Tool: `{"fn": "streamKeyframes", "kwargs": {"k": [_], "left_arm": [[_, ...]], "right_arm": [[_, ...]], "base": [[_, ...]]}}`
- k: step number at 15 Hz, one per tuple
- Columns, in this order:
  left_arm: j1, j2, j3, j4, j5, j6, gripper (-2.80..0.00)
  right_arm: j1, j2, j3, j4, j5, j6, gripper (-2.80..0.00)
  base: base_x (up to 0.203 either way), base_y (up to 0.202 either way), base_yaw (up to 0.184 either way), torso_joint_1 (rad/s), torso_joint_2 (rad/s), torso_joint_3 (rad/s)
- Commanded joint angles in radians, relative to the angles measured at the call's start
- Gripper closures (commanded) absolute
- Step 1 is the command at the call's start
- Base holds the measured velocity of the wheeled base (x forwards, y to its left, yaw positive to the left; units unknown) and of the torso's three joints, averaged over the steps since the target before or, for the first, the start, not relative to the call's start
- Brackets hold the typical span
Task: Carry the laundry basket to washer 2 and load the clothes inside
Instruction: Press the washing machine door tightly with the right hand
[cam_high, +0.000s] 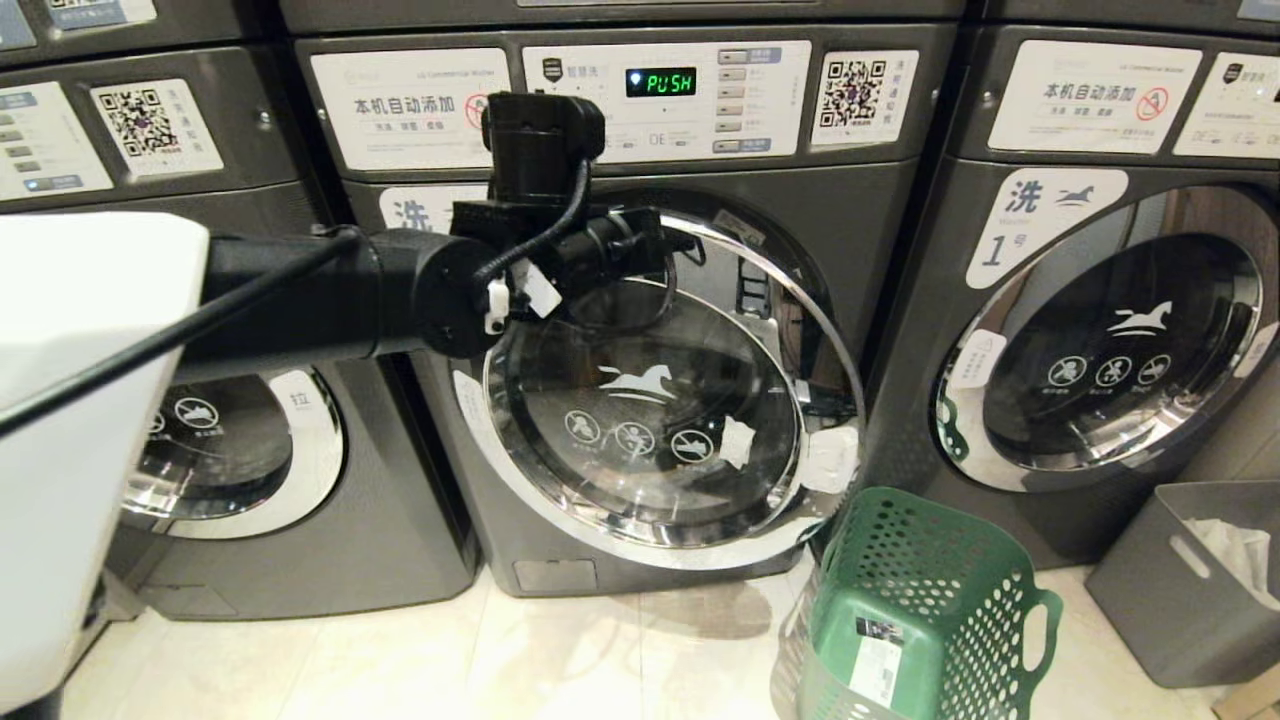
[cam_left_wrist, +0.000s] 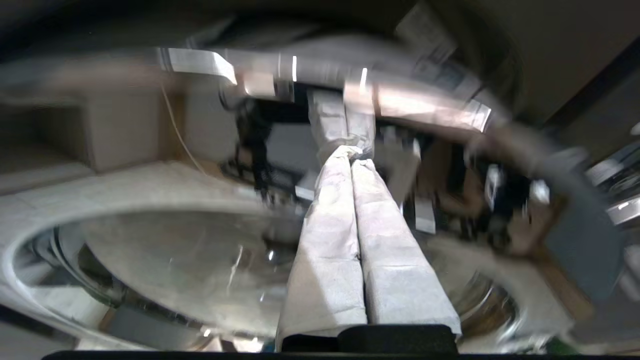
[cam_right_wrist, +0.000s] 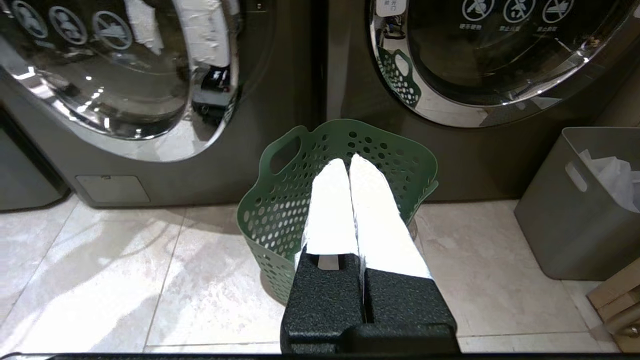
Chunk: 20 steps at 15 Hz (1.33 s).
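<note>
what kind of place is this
Most likely a self-service laundromat: a row of dark grey front-load washers with chrome-rimmed glass doors, QR-code stickers on their control panels, and a green perforated plastic laundry basket on the tiled floor.

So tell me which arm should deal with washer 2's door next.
Left. The left hand, shut, is already up at the chrome rim of washer 2. The right hand, shut, is held above and back from the laundry basket.

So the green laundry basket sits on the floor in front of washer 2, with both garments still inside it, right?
Not quite. The laundry basket does sit on the floor by washer 2, but it holds no garments; the head view shows only its bare green bottom with a label.
</note>
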Motion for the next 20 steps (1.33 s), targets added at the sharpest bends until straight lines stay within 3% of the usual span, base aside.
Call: {"fn": "streamKeyframes", "kwargs": {"k": [1,5,8,11,13,16,20], "left_arm": [[0.000,0.033,0.001,-0.006,0.007,-0.001,0.00],[0.000,0.032,0.001,-0.006,0.010,-0.002,0.00],[0.004,0.033,0.001,-0.033,0.008,0.001,0.00],[0.018,0.056,0.001,-0.047,0.008,0.002,0.00],[0.018,0.072,0.000,-0.064,0.011,0.002,0.00],[0.018,0.092,0.001,-0.072,0.011,0.002,0.00],[0.018,0.107,0.001,-0.086,0.011,0.004,0.00]], "right_arm": [[0.000,0.001,0.000,0.000,0.007,-0.002,0.00],[0.000,0.003,-0.021,0.009,0.039,-0.079,0.00],[-0.002,0.093,-0.201,0.014,0.129,-0.126,0.00],[-0.002,0.429,-0.421,-0.007,0.192,-0.115,0.00],[0.004,0.660,-0.486,-0.035,0.286,-0.073,0.00],[0.012,0.941,-0.475,-0.113,0.521,-0.009,0.00],[0.018,1.321,-0.449,-0.407,0.610,0.005,0.00]], "base": [[0.000,0.000,0.000,0.000,0.00,0.000],[0.000,0.000,0.000,0.000,0.00,0.000],[0.000,0.000,0.000,0.000,0.00,0.000],[0.000,0.000,0.000,0.000,0.00,0.000],[0.000,0.000,0.000,0.000,0.00,0.000],[0.000,0.000,0.000,0.000,0.00,0.000],[0.000,0.000,0.000,0.000,0.00,0.000]]}}
